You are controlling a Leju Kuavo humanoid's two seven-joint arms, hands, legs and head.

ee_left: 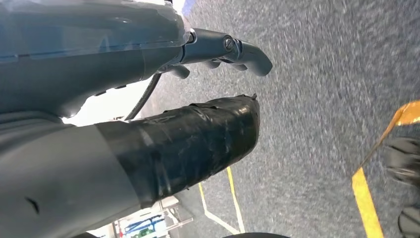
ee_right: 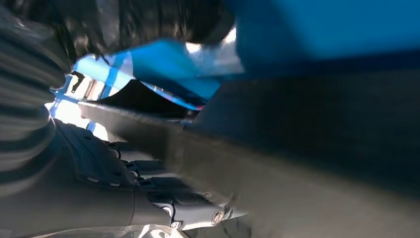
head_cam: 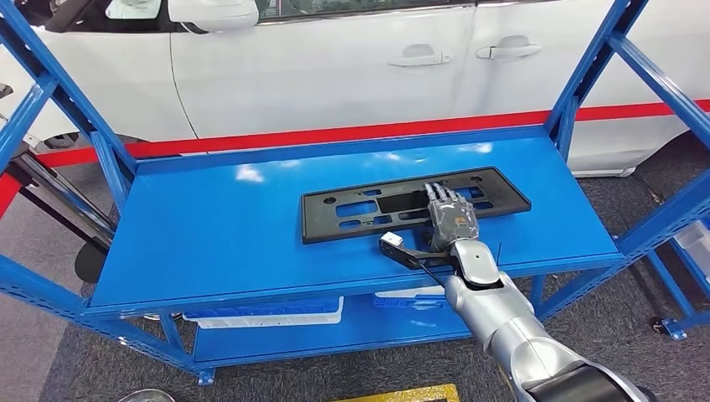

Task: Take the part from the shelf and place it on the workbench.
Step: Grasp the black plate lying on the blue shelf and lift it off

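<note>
The right hand [head_cam: 453, 219] is over the near edge of the black part [head_cam: 414, 203] over the blue shelf's [head_cam: 218, 234] centre. A white car [head_cam: 335, 59] stands at 12 o'clock. Grey carpet [ee_left: 317, 99] and the left hand [ee_left: 218, 54], fingers curled on nothing, are seen from the left wrist.

my right arm reaches up from the lower right of the head view.
my right hand [head_cam: 453, 219] is over the black part, fingers extended forward; my left hand [ee_left: 218, 52] hangs, fingers loosely curled.

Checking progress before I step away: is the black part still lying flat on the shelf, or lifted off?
Lifted off the shelf. The part is above the blue surface, the right hand over its near edge. Whether the fingers grip it, cannot tell.
</note>
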